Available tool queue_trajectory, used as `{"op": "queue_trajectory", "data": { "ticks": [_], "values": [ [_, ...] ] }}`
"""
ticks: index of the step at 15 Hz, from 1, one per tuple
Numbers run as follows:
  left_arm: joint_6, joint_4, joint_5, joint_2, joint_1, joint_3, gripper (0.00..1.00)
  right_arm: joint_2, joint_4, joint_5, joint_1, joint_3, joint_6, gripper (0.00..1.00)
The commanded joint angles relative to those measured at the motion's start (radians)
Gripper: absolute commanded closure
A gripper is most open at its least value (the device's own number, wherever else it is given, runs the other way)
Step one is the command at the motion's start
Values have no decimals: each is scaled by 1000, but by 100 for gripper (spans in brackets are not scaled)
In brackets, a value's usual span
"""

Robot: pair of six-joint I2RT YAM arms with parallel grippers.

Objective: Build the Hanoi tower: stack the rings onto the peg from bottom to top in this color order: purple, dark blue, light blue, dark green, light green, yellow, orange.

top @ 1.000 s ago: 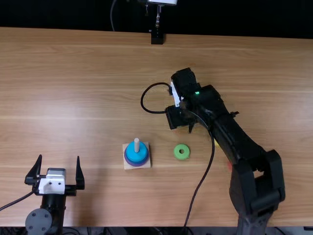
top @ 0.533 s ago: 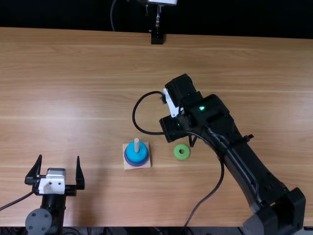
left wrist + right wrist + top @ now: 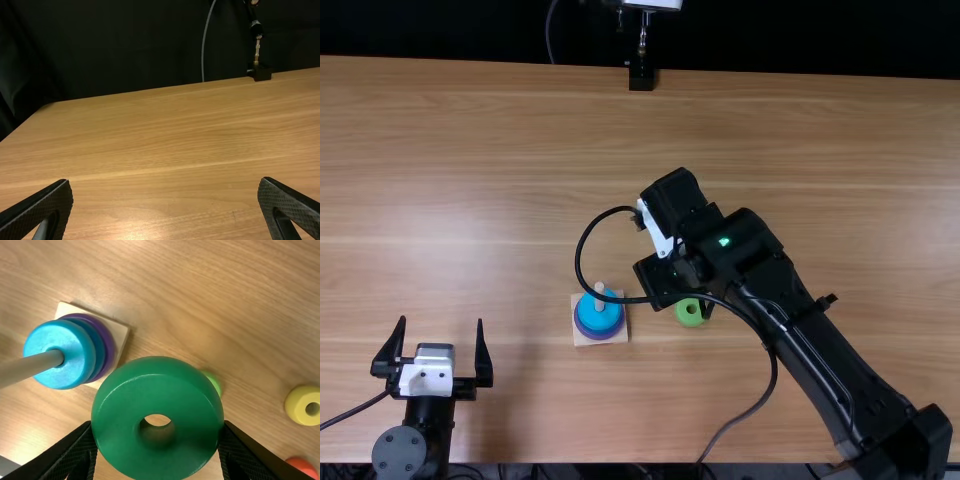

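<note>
Right gripper (image 3: 692, 287): dark green ring (image 3: 157, 440) pinched between fingers, held above bench (image 3: 500, 150). Beside it, toward left gripper (image 3: 441, 322): peg (image 3: 35, 367) with purple ring (image 3: 112, 345), dark blue ring (image 3: 101, 350), light blue ring (image 3: 75, 365) stacked. Light green ring (image 3: 689, 312) just below right gripper. Yellow ring (image 3: 298, 407), orange ring (image 3: 302, 467) on its side away from peg. Left gripper spread, empty.

Right hand (image 3: 670, 280) nearer the peg (image 3: 599, 288)

L hand (image 3: 441, 322) open, R arm (image 3: 800, 325) out fwd-L
</note>
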Motion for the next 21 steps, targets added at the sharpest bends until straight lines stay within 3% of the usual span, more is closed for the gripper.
{"op": "queue_trajectory", "data": {
  "ticks": [1,7,14,17,21],
  "values": [
    [5,-5,-1,-11,-1,-22,0,-30,3,-2,29,60,2,100],
    [5,-5,-1,-11,-1,-22,0,-28,-14,-2,108,170,4,100],
    [5,-5,-1,-11,-1,-22,0,-24,-12,-3,157,175,6,100],
    [5,-5,-1,-11,-1,-22,0,-21,-12,-3,184,197,41,100],
    [5,-5,-1,-11,-1,-22,0,-21,-12,-3,210,201,42,100]
  ]
}}
